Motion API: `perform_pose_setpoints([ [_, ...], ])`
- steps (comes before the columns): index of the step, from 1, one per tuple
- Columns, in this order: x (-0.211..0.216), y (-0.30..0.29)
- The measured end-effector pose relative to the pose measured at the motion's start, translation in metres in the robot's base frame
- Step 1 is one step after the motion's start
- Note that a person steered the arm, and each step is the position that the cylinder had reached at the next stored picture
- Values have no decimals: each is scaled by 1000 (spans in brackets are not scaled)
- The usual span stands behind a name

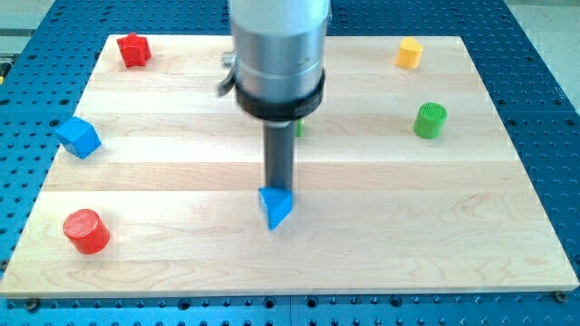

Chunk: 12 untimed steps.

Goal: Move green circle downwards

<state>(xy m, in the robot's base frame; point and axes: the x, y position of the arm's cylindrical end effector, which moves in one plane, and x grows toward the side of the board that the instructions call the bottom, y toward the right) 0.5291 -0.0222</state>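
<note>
The green circle, a short ribbed cylinder, stands on the wooden board at the view's right, upper half. My tip is at the board's middle, far to the left of the green circle and a little lower. The tip touches the top edge of a blue triangle. A sliver of another green block shows just behind the rod; its shape is hidden.
A red star-like block sits at the top left, a blue cube at the left edge, a red cylinder at the bottom left, and a yellow block at the top right.
</note>
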Motion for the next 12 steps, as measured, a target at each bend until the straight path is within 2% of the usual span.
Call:
perform_pose_setpoints([
  [1, 13, 39],
  [2, 44, 72],
  [4, 49, -8],
  [5, -1, 81],
  [6, -82, 104],
  [7, -133, 138],
  [8, -161, 173],
  [10, -171, 256],
  [12, -174, 270],
])
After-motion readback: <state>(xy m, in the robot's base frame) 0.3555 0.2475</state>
